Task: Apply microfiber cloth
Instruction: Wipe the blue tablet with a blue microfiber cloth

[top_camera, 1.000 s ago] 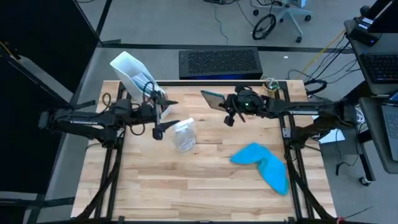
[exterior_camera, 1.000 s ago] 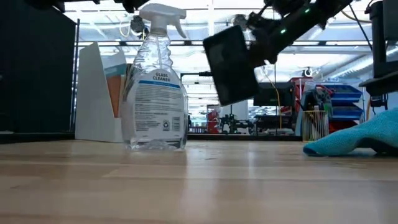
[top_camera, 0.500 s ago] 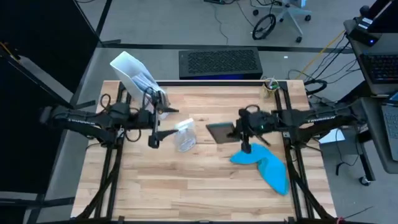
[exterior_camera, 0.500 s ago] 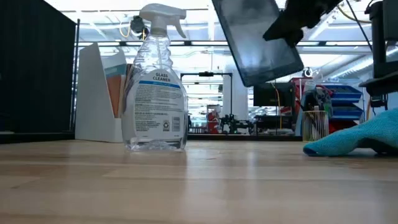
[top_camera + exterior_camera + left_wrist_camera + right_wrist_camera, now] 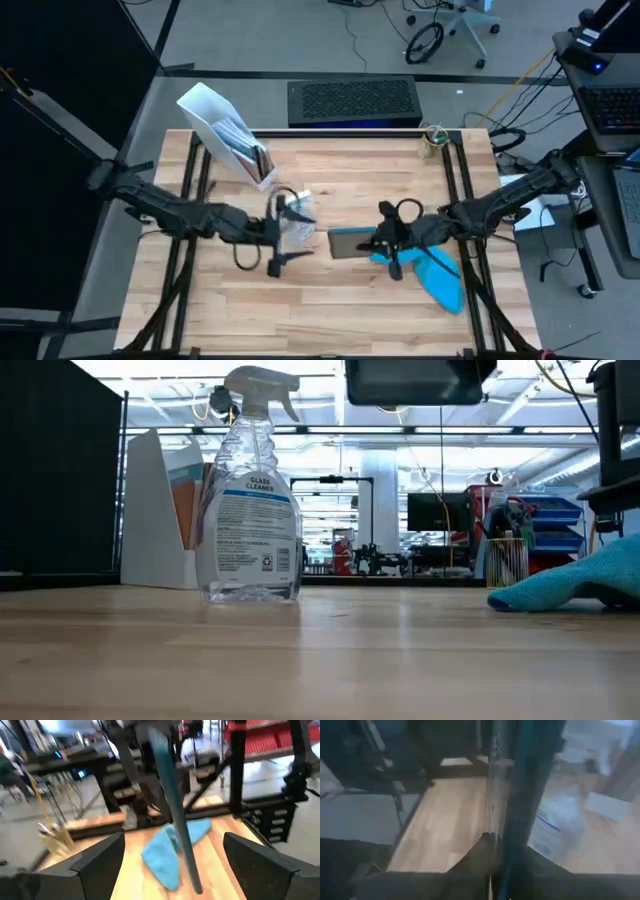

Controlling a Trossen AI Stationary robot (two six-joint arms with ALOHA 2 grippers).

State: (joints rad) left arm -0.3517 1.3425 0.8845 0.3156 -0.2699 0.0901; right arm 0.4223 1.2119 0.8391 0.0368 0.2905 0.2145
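Note:
The sky-blue microfiber cloth (image 5: 435,272) lies bunched on the table's near right (image 5: 565,586), with no gripper touching it. My right gripper (image 5: 386,243) is shut on a flat dark tablet (image 5: 352,243) that hangs high over the table, just left of the cloth (image 5: 415,380). My left gripper (image 5: 285,232) is open on the near side of the clear spray bottle (image 5: 250,490), which stands on its base. It faces the tablet's thin teal edge (image 5: 175,805) and the cloth (image 5: 172,851) beyond. My right gripper pinches the tablet between its two fingers at the short edge toward the table's right (image 5: 376,243), seen edge-on in the wrist view (image 5: 520,820). The fingers come roughly level from the right. The tablet is lifted clear, lying about flat.
A white file holder with papers (image 5: 215,122) stands at the far left corner. A dark perforated box (image 5: 350,100) sits behind the far edge and a cup of pens (image 5: 432,140) at the far right. Bare wood (image 5: 320,310) spans the near middle.
My right gripper has carried the tablet from the far middle toward the near edge, beside the cloth, and turned it from tilted to about flat. My left gripper has moved toward the near edge and to the right, ending on the near side of the spray bottle. Bottle and cloth have stayed put.

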